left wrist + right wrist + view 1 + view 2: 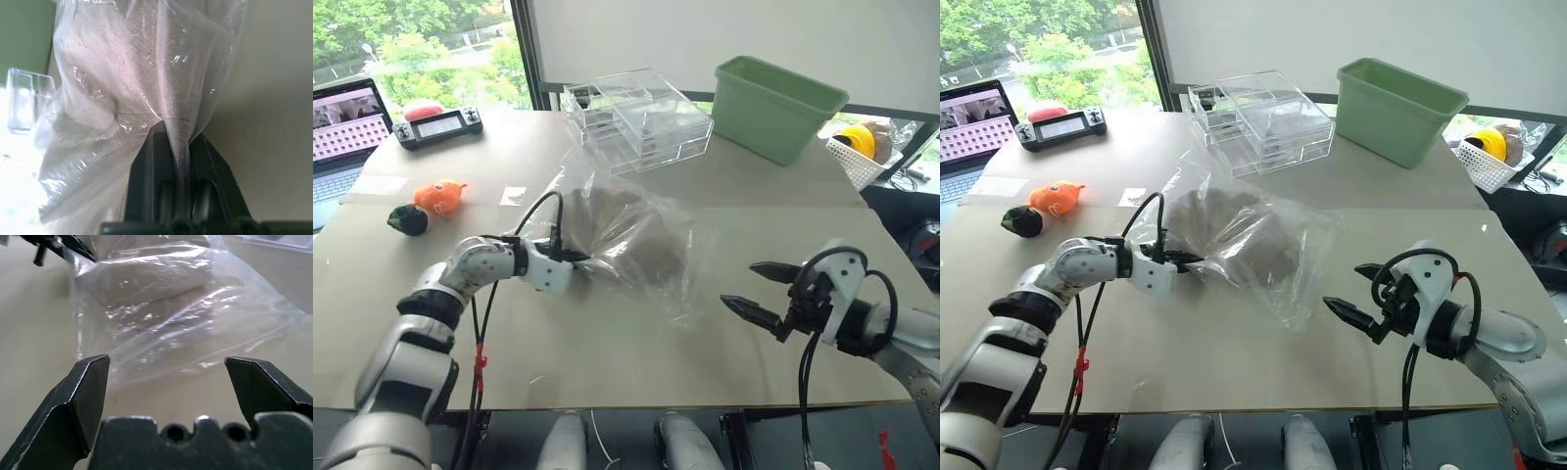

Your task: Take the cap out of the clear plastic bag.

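Observation:
The clear plastic bag point(677, 262) lies crumpled in the middle of the table, and the beige-grey cap point(628, 233) is inside it. My left gripper point(576, 258) is at the bag's left end. The left wrist view has its black fingers point(149, 161) shut on a fold of the bag point(178, 137), with grey fabric showing through the film. My right gripper point(742, 286) hovers open to the right of the bag, apart from it, with nothing between its fingers. In the right wrist view the bag point(161, 328) and the cap point(151, 279) lie ahead of the open gripper point(166, 362).
Clear acrylic drawer boxes point(636, 117) and a green bin point(773, 103) stand at the back. An orange plush toy point(440, 194) and a dark round thing point(408, 219) lie at the left. A laptop point(342, 127), a black controller point(438, 125) and a white basket point(857, 157) sit at the edges.

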`<state>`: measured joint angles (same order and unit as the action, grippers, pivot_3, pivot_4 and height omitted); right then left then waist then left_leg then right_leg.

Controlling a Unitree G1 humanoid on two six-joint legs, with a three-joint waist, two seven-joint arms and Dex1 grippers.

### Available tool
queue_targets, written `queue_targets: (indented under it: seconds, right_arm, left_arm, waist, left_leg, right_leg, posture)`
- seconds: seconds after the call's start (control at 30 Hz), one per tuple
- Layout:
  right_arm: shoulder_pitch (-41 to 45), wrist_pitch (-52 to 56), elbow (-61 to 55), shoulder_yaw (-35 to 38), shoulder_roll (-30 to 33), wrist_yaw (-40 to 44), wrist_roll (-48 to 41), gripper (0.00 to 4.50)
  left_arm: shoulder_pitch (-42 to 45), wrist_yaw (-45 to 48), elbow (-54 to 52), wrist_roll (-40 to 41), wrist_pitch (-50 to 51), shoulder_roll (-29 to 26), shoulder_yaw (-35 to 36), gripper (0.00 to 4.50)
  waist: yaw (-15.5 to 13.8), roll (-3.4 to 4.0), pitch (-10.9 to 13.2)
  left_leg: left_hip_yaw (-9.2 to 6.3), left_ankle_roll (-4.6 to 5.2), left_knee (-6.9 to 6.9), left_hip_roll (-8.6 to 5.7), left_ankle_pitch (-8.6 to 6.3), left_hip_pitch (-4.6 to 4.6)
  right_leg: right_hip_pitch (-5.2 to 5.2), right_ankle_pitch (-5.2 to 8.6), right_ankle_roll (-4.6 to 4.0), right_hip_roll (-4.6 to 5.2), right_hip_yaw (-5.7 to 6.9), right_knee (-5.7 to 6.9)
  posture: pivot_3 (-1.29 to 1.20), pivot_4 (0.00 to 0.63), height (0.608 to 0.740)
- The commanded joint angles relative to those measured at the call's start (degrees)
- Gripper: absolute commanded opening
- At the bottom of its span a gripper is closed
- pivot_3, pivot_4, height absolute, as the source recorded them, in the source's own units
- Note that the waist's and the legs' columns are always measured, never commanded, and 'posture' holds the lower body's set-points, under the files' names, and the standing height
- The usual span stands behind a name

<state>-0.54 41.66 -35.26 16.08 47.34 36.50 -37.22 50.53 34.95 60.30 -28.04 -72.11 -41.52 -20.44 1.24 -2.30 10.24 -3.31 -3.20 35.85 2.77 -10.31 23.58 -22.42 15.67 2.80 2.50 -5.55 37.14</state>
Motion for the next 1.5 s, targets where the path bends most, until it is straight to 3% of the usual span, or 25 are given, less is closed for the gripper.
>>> queue_targets:
  seconds: [0.03, 0.17, 0.5, 0.93, 1.0, 1.03, 1.07, 1.37, 1.5]
  right_arm:
    - [0.78, -1.73, -0.69, 0.16, -0.73, -0.45, 0.8, 4.5]
    - [0.57, -1.87, -0.49, -0.41, -1.37, -1.0, 2.34, 4.5]
    - [0.73, -1.66, -0.57, -0.34, -1.96, -0.54, 3.15, 4.5]
    - [-0.22, -1.99, -0.09, -0.72, -2.23, -0.79, 4.59, 4.5]
    - [-1.32, -2.23, 0.05, -3.39, -3.6, -2.56, 6.64, 4.5]
    - [-1.49, -2.29, 0.07, -4.18, -4.07, -2.97, 7.27, 4.5]
    - [-1.38, -2.29, 0.07, -4.61, -4.42, -3.12, 7.58, 4.5]
    - [0.76, -2.94, 2.32, -6.69, -4.84, -1.63, 9.02, 4.5]
    - [1.88, -3.41, 3.59, -7.44, -4.99, -0.63, 9.66, 4.5]
  left_arm:
    - [2.82, -8.45, 4.33, -5.45, -10.97, -1.73, -0.76, 0.01]
    - [3.83, -14.76, 7.08, -10.61, -17.29, -3.05, -1.48, 0.01]
    - [6.19, -32.82, 6.17, -25.41, -16.49, -4.52, -5.37, 0.01]
    - [9.9, -63.05, 1.25, -45.14, -14.95, -7.03, -18.08, 0.01]
    - [10.49, -65.07, 8.65, -43.26, -1.61, -5.13, -17.21, 0.76]
    - [10.65, -65.24, 11.44, -41.63, 2.53, -4.31, -16.45, 0.93]
    - [10.76, -66.48, 12.9, -41.01, 4.89, -3.82, -16.52, 1.38]
    - [8.17, -75.08, 11.04, -39.92, 2.75, -4.45, -19.42, 4.43]
    - [6.82, -74.51, 10.75, -38.39, 0.32, -5.42, -19.29, 4.48]
  waist:
    - [-0.22, 0.0, 0.0]
    - [-0.64, 0.0, 0.0]
    - [-0.46, 0.0, 0.0]
    - [-0.45, 0.0, 0.0]
    - [-0.51, -0.01, -0.02]
    - [-0.5, -0.02, -0.02]
    - [-0.47, -0.02, -0.02]
    - [-0.49, -0.02, -0.02]
    - [-0.45, -0.02, -0.02]
  left_leg:
    - [0.0, 0.0, -0.02, 0.0, 0.0, 0.01]
    - [0.0, 0.0, 0.02, -0.02, -0.01, 0.05]
    - [0.0, 0.0, 0.03, -0.03, -0.01, 0.05]
    - [0.01, -0.01, 0.03, -0.03, -0.01, 0.05]
    - [0.0, -0.01, 0.03, -0.03, -0.01, 0.05]
    - [0.01, -0.01, 0.02, -0.04, -0.01, 0.0]
    - [0.0, -0.01, 0.04, -0.04, -0.01, 0.0]
    - [0.01, -0.02, 0.05, -0.05, -0.01, 0.07]
    - [0.02, -0.02, 0.06, -0.06, -0.01, 0.08]
  right_leg:
    - [0.0, -0.04, -0.07, 0.01, 0.0, 0.0]
    - [0.01, -0.08, -0.13, 0.03, 0.04, 0.0]
    - [0.01, -0.03, -0.02, 0.03, 0.05, 0.02]
    - [0.0, 0.0, 0.04, 0.03, 0.04, 0.02]
    - [0.0, 0.02, 0.08, 0.03, 0.05, 0.02]
    - [0.03, 0.02, 0.07, 0.04, 0.04, 0.04]
    - [0.02, 0.08, 0.18, 0.03, 0.06, 0.08]
    - [-0.06, 0.12, 0.25, 0.05, 0.05, 0.11]
    - [-0.06, 0.12, 0.25, 0.06, 0.04, 0.11]
  posture:
    - [0.0, 0.15, 0.735]
    - [0.0, 0.15, 0.735]
    - [0.0, 0.15, 0.735]
    - [0.0, 0.15, 0.735]
    - [0.0, 0.15, 0.735]
    - [0.0, 0.15, 0.735]
    - [0.0, 0.15, 0.735]
    - [0.0, 0.15, 0.735]
    - [0.0, 0.15, 0.735]
